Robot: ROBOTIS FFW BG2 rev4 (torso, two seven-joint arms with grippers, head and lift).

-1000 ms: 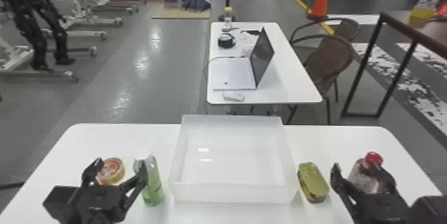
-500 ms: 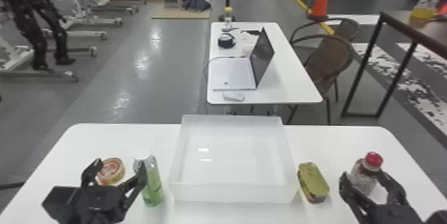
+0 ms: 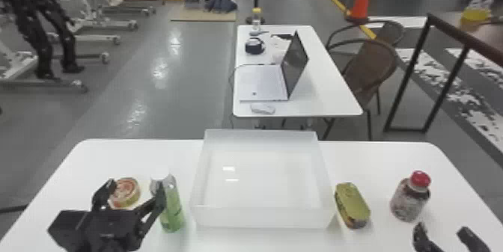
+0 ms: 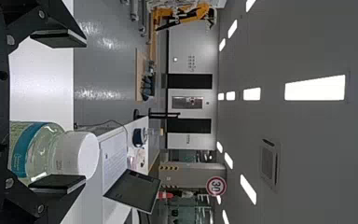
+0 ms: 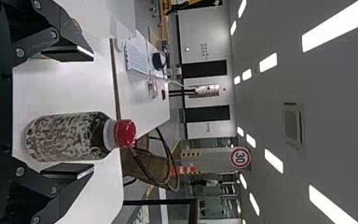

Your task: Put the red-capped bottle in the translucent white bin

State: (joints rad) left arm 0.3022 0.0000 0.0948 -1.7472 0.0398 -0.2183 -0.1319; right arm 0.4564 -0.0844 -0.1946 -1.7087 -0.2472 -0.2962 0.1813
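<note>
Bottle with red cap and mottled body [image 3: 408,200], upright, right of translucent white rectangular bin [image 3: 262,218]. Nearer black right tool [image 3: 443,234] empty, fingers apart; bottle just beyond fingertips, long axis vertical.

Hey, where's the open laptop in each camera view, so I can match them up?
Head view: laptop on the far table, behind the bin.
Left wrist view: laptop beyond the white-capped bottle.
Right wrist view: laptop past the near table's edge.
Shared landmark: the dark round object on the far table.
</note>
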